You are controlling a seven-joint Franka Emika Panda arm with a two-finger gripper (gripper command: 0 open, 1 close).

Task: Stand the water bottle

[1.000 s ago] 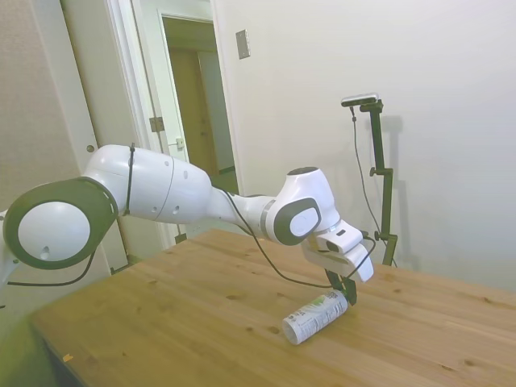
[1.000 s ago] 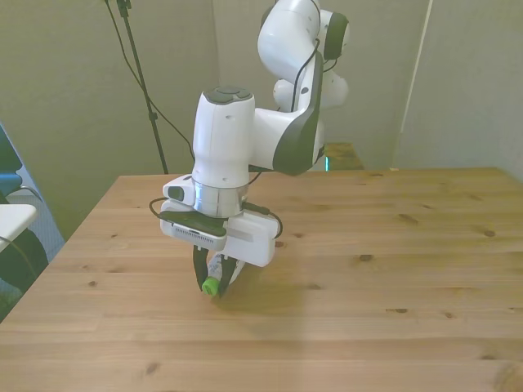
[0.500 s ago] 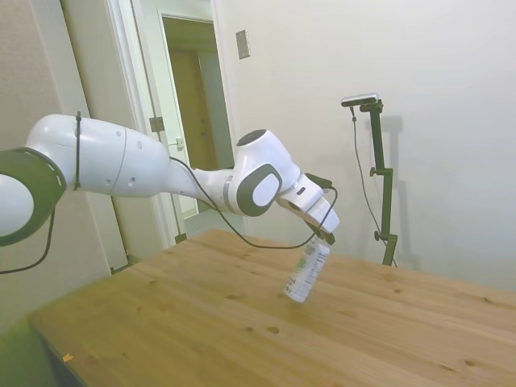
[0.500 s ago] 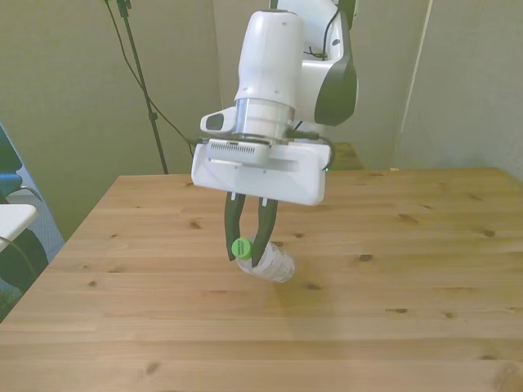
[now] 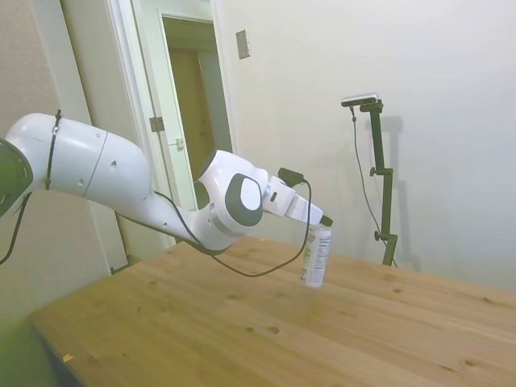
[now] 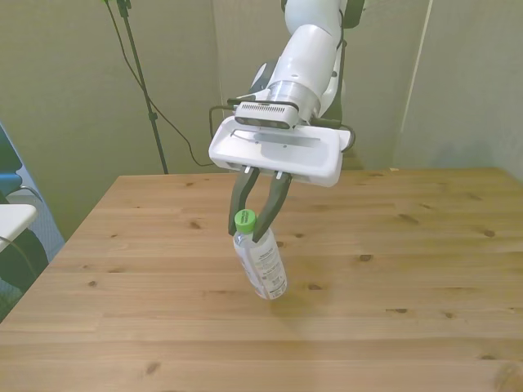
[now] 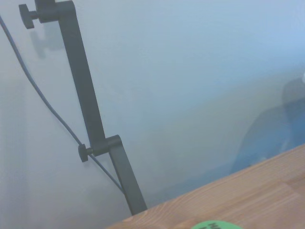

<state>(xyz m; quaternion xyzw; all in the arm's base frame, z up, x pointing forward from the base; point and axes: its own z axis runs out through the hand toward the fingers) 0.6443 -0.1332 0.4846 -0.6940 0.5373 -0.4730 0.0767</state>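
The water bottle (image 6: 261, 264) is a slim clear plastic bottle with a green cap and a white label with green print. It hangs nearly upright, cap up, over the wooden table (image 6: 409, 269). My gripper (image 6: 252, 229) is shut on its neck just under the cap. In the side view the water bottle (image 5: 315, 255) stands almost vertical with its base at or just above the tabletop, held by the gripper (image 5: 324, 222). The wrist view shows only a sliver of the green cap (image 7: 215, 225) and the table edge.
Wooden tabletop (image 5: 242, 322) spreads all around the bottle. A blue object (image 6: 16, 237) sits beyond the table's edge at the front view's left. A doorway (image 5: 193, 121) lies behind the arm in the side view.
The bottle lay on the table a second ago. The gripper, shut on its neck, lifted and swung it from tilted to nearly upright, and the wrist rotated upward.
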